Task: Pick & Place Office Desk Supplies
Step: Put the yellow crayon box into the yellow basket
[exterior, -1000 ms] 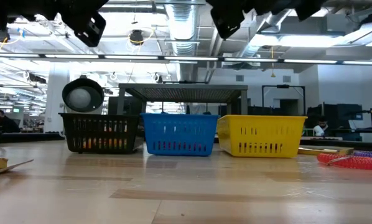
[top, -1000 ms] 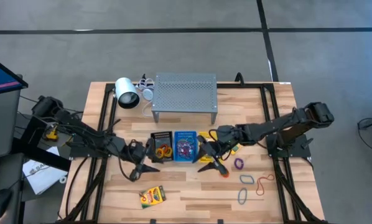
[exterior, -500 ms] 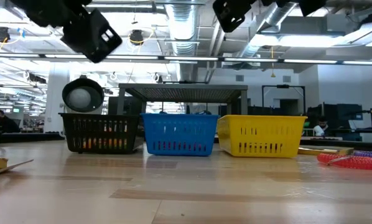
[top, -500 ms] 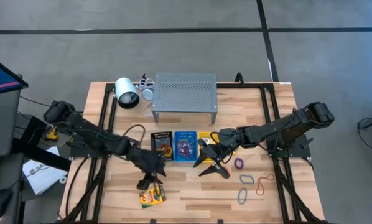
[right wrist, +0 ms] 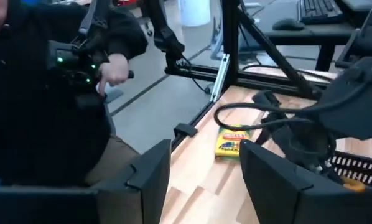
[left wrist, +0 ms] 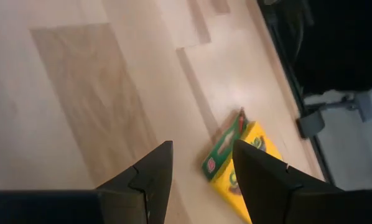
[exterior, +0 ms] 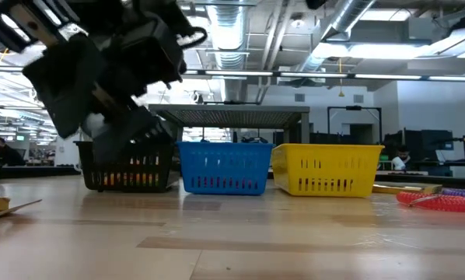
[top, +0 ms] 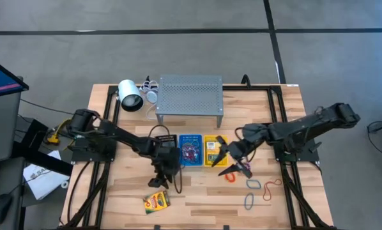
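One crayon box (left wrist: 236,162) sits partly behind fingers (left wrist: 264,183).

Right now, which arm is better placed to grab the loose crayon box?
Left. The left gripper hovers open right beside the crayon box, which its wrist view shows just ahead. The right gripper is across the table near the rubber bands.

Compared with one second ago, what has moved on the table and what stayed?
The left end effector, open and empty, swung from beside the black basket toward the crayon box. The right end effector, also open, shifted away from the yellow basket toward the rubber bands. Baskets, crayon box and bands stayed put.
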